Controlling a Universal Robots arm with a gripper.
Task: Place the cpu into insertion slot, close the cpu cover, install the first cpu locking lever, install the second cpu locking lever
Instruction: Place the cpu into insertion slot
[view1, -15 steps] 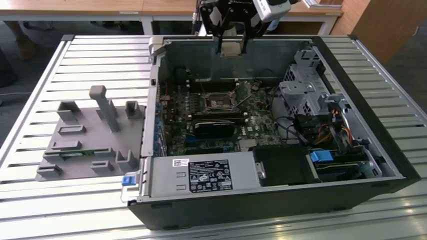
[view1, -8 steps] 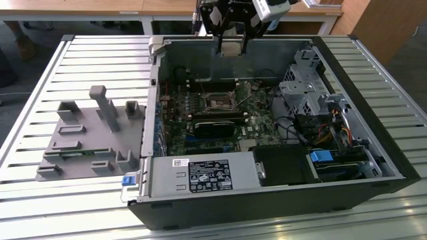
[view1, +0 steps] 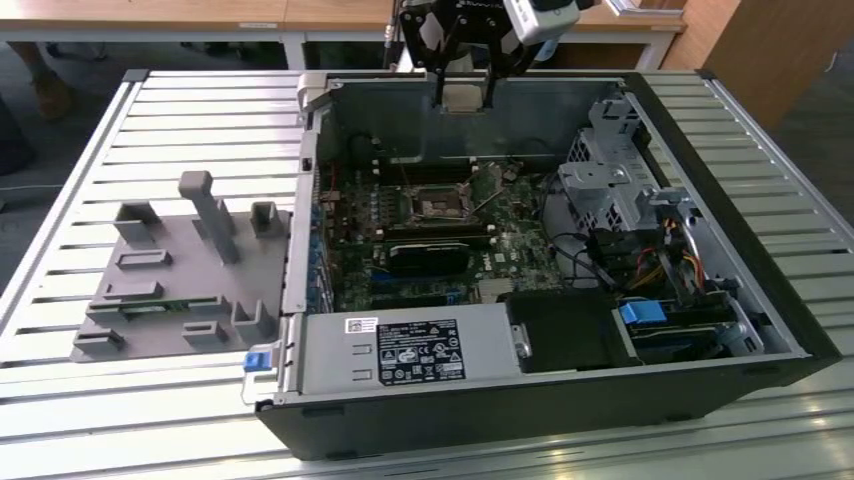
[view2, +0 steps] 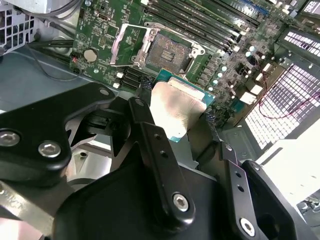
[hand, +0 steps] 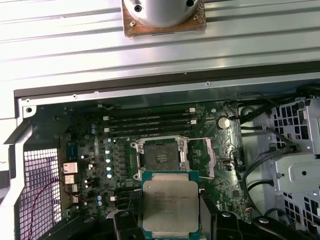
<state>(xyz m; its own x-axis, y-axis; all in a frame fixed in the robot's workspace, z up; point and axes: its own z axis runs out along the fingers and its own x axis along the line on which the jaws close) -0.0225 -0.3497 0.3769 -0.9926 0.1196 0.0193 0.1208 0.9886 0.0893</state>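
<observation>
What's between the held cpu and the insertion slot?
Nothing: in the first wrist view the flat silver-grey square cpu, in the gripper, borders the dark square insertion slot with no part between them.

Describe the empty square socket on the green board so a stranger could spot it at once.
Look inside the open black computer case at the green circuit board. Near its middle sits the small square dark insertion slot, metal-rimmed. Unlike the long narrow black slots beside it, it is square, with its silver cover frame swung open.
</observation>
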